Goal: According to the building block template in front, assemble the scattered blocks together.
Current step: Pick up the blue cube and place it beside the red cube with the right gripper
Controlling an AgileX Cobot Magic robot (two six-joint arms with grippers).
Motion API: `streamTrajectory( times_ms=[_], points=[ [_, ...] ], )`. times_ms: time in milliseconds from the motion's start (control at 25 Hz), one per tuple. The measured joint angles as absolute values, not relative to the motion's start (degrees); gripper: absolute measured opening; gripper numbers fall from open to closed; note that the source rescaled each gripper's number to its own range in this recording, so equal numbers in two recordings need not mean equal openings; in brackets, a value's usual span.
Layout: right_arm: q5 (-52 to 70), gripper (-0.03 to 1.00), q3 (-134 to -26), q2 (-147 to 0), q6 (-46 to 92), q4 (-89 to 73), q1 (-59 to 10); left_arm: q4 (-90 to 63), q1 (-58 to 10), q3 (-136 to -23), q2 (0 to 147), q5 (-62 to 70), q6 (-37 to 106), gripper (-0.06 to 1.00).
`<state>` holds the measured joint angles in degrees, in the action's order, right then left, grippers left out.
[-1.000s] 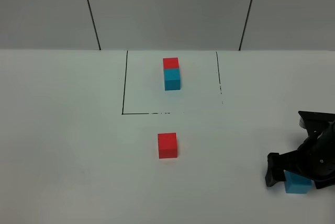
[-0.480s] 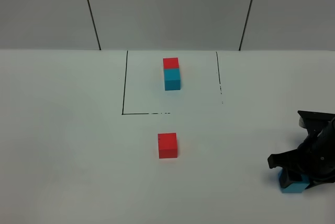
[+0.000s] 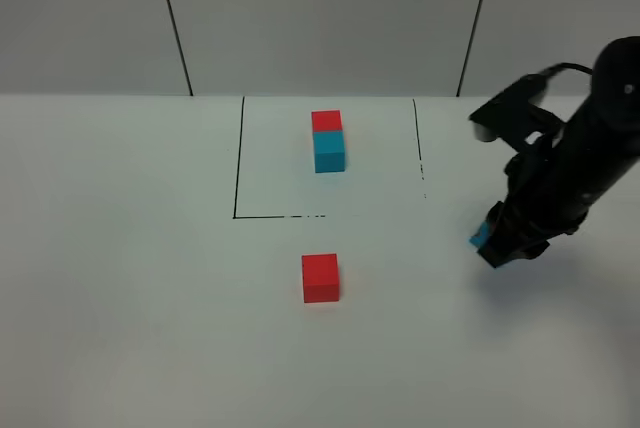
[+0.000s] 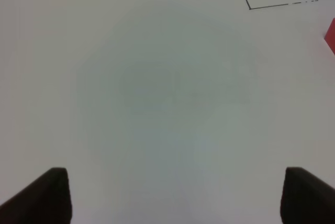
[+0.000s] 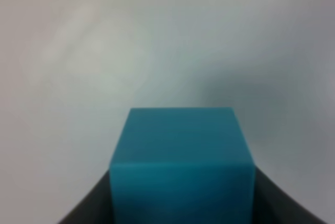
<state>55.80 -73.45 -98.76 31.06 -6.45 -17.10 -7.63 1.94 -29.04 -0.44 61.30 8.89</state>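
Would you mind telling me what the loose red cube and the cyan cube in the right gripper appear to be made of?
Red cube: likely plastic or painted wood, matte; even colour, no glare, crisp edges. Cyan cube: the same look, flat uniform faces without grain or shine; foam cannot be ruled out.

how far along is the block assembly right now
Done: the right gripper is shut on the cyan cube, which looks lifted off the table. In hand: that cube, held right of the red cube. Remaining: join them to match the template. The left gripper is open, empty.
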Motion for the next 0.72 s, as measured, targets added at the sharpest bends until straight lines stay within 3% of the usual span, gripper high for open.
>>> streamTrajectory(
  times_ms=[360, 720],
  points=[
    [53.8, 0.00, -76.6, -106.6, 44.7, 7.5, -29.6, -7.6, 1.9, -29.0, -0.4, 61.3, 8.9, 0.89],
    [62.6, 0.00, -92.3, -120.5, 48.5, 8.4, -34.9, -7.6, 1.9, -29.0, -0.4, 61.3, 8.9, 0.89]
  ],
)
